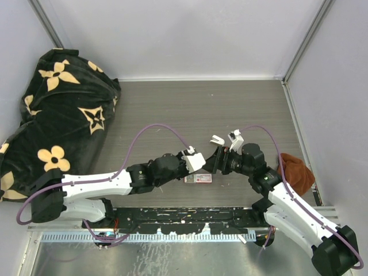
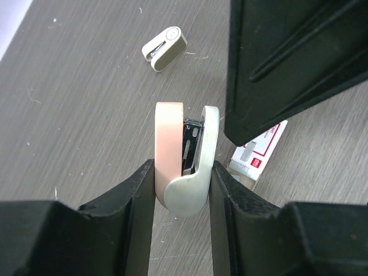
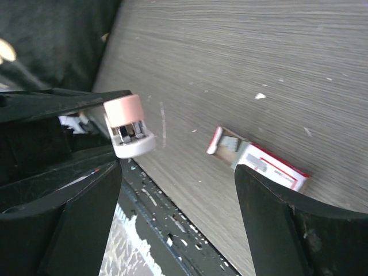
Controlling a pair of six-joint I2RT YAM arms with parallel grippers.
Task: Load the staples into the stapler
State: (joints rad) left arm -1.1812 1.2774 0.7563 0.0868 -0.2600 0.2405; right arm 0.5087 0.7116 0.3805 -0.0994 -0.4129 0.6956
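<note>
Surface: grey wood-grain table.
Staples box: flat on table, tray pt out, near both grippers.
Stapler: upright, clamped in left gripper.
Right gripper: wide open, empty.
Risk: stapler pinned shut w/ squeeze across halves; thin strip fumbled.

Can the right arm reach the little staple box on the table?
Probably yes. The right gripper is open, and the staple box lies on bare table just ahead of it with nothing between them.
</note>
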